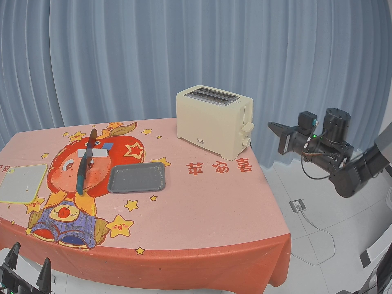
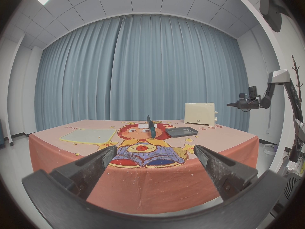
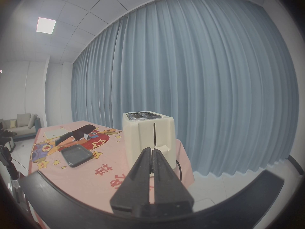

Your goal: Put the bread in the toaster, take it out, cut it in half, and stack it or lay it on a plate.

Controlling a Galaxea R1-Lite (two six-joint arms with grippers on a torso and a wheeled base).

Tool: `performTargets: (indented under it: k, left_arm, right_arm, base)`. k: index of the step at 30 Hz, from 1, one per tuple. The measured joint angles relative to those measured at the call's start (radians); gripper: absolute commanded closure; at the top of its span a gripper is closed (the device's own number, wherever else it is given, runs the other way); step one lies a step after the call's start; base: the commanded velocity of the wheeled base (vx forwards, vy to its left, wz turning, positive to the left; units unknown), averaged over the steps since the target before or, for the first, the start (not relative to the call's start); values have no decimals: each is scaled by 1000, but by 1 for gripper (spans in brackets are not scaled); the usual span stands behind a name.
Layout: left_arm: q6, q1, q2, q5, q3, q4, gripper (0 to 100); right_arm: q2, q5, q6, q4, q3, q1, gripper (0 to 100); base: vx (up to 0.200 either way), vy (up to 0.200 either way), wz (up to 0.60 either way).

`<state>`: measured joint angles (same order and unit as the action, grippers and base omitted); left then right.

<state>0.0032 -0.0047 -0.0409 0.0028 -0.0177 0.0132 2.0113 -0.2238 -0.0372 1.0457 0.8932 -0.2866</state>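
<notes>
From where I stand, the toaster (image 1: 214, 121) sits at the far right corner of the table (image 1: 204, 209), with its lever (image 1: 248, 127) facing out over the right edge. The right gripper (image 1: 271, 124) hangs in the air off that edge, fingers pressed together, tips aimed at the lever but apart from it. The left gripper (image 1: 30, 255) is low by the near left corner, fingers spread wide with nothing between them. A grey tray (image 1: 137, 177) lies mid-table, a knife (image 1: 83, 166) is propped beside it, and a cutting board (image 1: 21, 182) rests at the left edge.
</notes>
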Motion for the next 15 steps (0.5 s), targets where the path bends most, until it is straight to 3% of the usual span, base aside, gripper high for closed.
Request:
performTargets:
  k: [8,15]
  left_arm:
    - [0,0,0,0,0,0,0]
    - [-1,0,0,1,0,0,0]
  right_arm:
    - [-133,1,-40,380,-326,22,100]
    - [-228,-2,-48,449,-497,31,100]
  base:
    - [0,0,0]
    - [0,0,0]
